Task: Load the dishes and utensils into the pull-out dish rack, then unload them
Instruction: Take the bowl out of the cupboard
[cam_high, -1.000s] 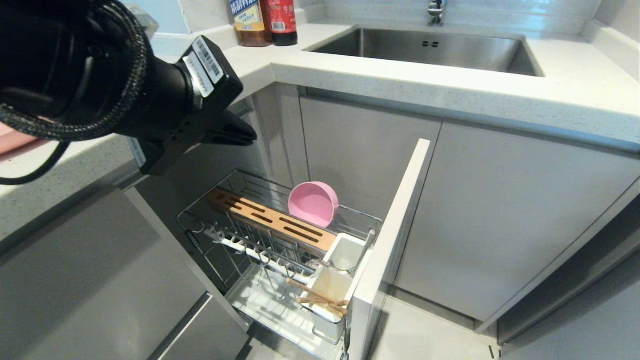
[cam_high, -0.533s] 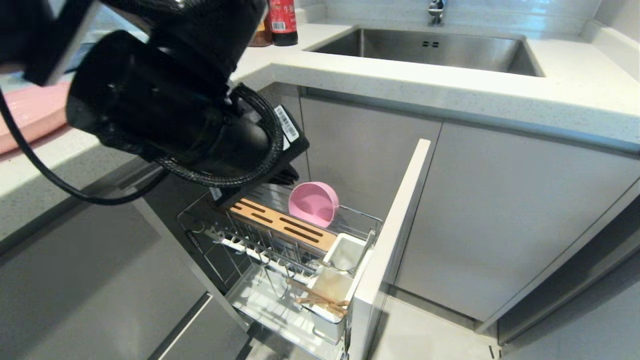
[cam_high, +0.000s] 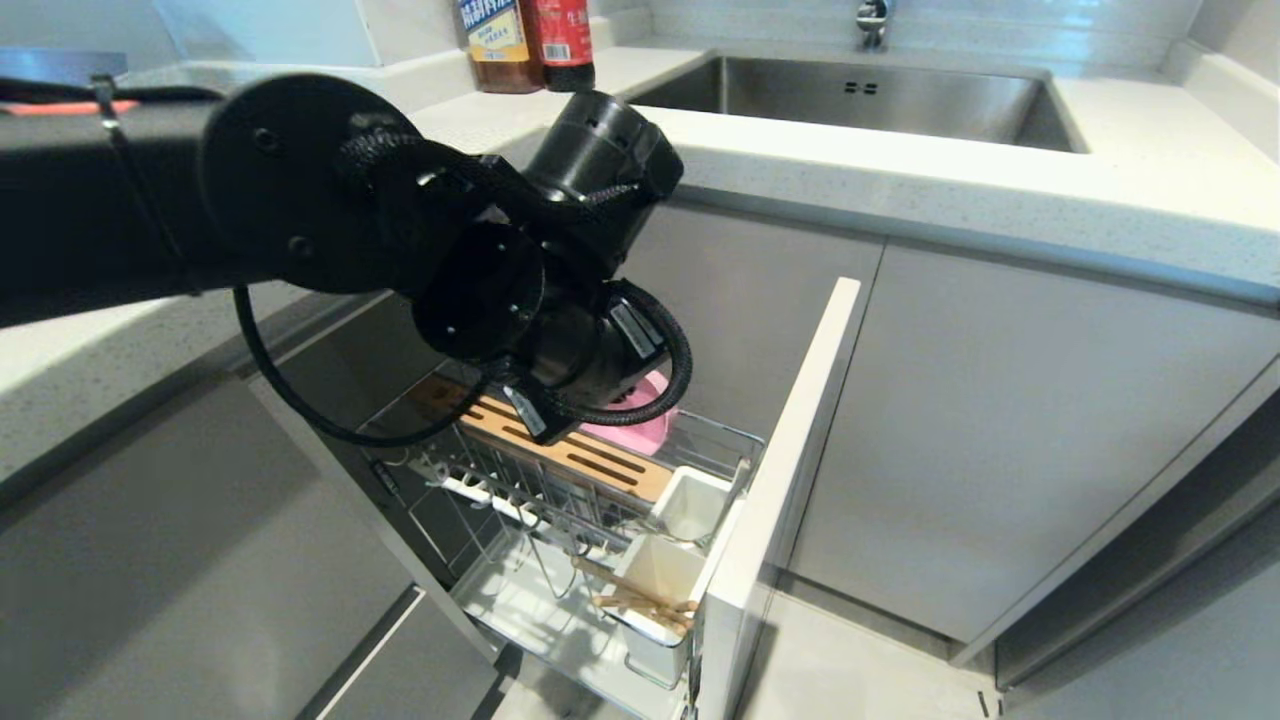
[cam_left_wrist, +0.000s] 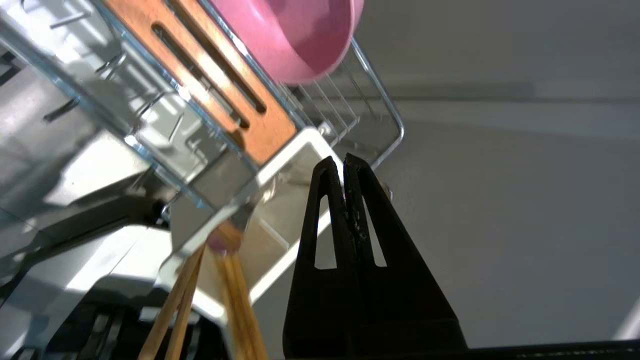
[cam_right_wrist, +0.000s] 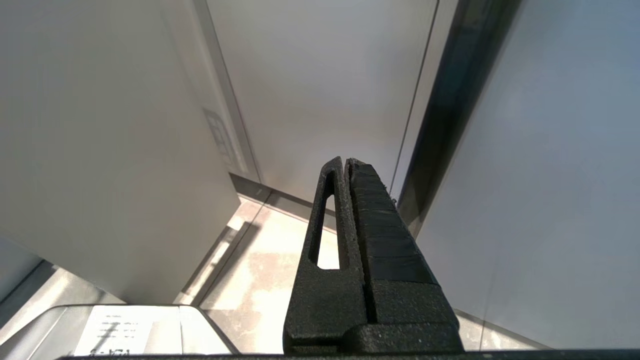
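Observation:
The pull-out dish rack (cam_high: 470, 478) stands drawn out of the cabinet, with a slotted wooden strip (cam_high: 600, 462) along its top. A pink bowl (cam_high: 645, 432) sits on edge in the rack's far end, partly hidden behind my left wrist (cam_high: 560, 345). Light wooden chopsticks (cam_high: 640, 600) lean in the near white cup (cam_high: 655, 575). In the left wrist view my left gripper (cam_left_wrist: 344, 160) is shut and empty, hovering over the far white cup's rim (cam_left_wrist: 307, 142), with the bowl (cam_left_wrist: 300, 45) and the chopsticks (cam_left_wrist: 237, 295) off to its sides. My right gripper (cam_right_wrist: 345, 161) is shut, parked low above the floor.
The rack's pale front panel (cam_high: 790, 470) stands out into the room. The counter (cam_high: 900, 190) carries a steel sink (cam_high: 860, 95) and two bottles (cam_high: 530, 40). Grey cabinet doors (cam_high: 1000, 430) flank the rack on both sides.
My left arm has swung from the upper left down and to the right over the rack. It now covers part of the pink bowl. The bowl and the chopsticks have not moved.

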